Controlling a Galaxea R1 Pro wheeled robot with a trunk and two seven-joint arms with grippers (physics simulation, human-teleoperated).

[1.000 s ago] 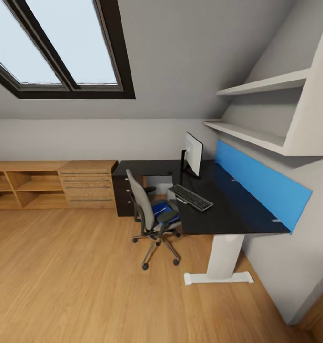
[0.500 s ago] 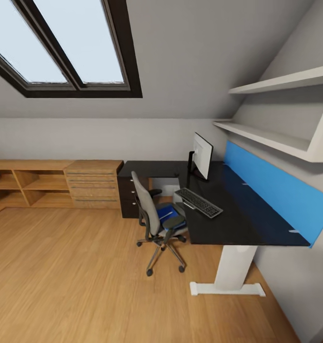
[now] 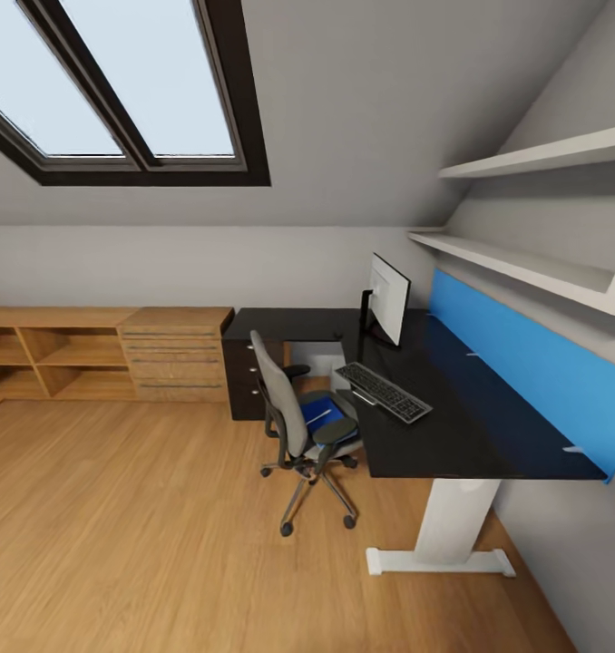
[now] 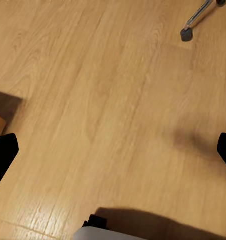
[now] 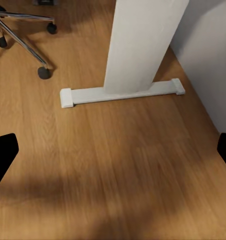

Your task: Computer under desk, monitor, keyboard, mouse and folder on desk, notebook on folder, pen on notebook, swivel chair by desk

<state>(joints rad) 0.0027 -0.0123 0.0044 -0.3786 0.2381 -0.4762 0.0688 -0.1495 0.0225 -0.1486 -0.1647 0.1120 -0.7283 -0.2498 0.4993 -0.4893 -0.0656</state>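
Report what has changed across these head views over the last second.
Only the camera moved: the view has shifted as the robot rolls toward the desk, which now looks nearer. The folder still lies on the swivel chair; monitor and keyboard stay put. Nothing grasped.

Desk (image 3: 471,426) – glossy black; folder (image 3: 318,414) bright blue; swivel chair (image 3: 285,408) grey; floor (image 3: 126,526) – oak planks.

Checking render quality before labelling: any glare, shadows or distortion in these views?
Head view: wide-angle stretch, with the shelves and skylight splayed toward the corners; the glossy desk top mirrors the blue wall panel; skylight panes bright and featureless. Left wrist view: soft dark shadow patches on the floor, slightly blurred. Right wrist view: broad shadow across the lower floor, desk leg evenly lit.
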